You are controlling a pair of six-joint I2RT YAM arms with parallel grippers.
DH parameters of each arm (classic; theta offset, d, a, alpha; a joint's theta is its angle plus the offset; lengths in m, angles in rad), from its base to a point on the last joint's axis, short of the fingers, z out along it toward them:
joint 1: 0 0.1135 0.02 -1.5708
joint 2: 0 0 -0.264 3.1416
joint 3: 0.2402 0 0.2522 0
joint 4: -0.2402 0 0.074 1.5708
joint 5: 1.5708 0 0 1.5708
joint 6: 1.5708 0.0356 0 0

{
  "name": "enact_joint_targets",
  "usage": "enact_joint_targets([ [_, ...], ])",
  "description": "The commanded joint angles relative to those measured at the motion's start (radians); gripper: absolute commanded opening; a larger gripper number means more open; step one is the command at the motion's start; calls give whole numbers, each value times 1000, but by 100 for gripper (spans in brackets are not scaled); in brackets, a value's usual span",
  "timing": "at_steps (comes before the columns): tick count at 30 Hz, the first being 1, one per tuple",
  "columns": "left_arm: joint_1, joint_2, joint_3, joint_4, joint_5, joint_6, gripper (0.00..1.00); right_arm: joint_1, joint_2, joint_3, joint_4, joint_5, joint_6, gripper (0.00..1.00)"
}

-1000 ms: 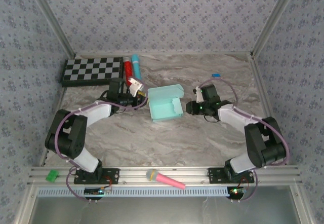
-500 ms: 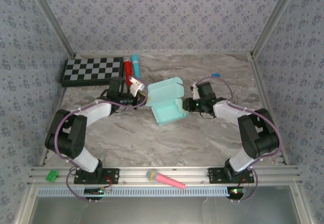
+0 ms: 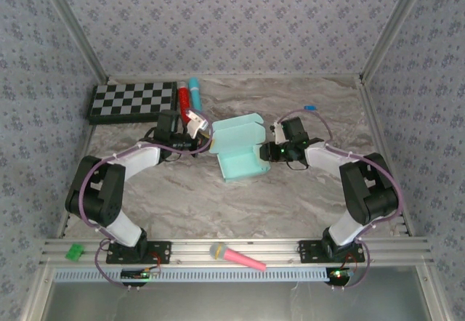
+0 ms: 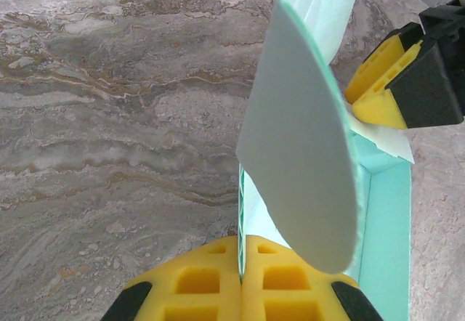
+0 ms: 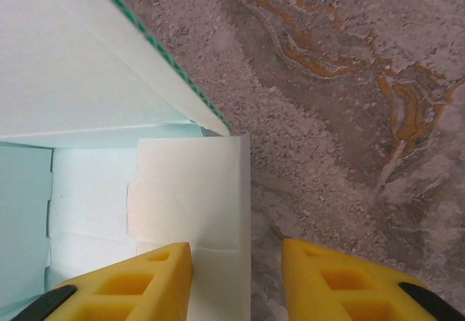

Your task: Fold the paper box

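The paper box (image 3: pixel 241 163) sits mid-table between the two arms, its tray open upward with bare aqua card inside and the lid standing up along the far edge. Its long axis runs across the table from one arm to the other, the right end a touch farther back. The left gripper (image 4: pixel 241 247) is pinched tight on the thin edge of the box's left end. The right gripper (image 5: pixel 236 252) stands partly spread, straddling the right end flap
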Motion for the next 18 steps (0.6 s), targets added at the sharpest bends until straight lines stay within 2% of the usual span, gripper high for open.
enact_joint_targets([
  [1,5,-3,20,-17,0,3,1,2,-4,0,-55,-28,-19,39],
  [18,5,-41,-32,8,-46,-56,0,30,-14,-42,0,-36,98,42],
])
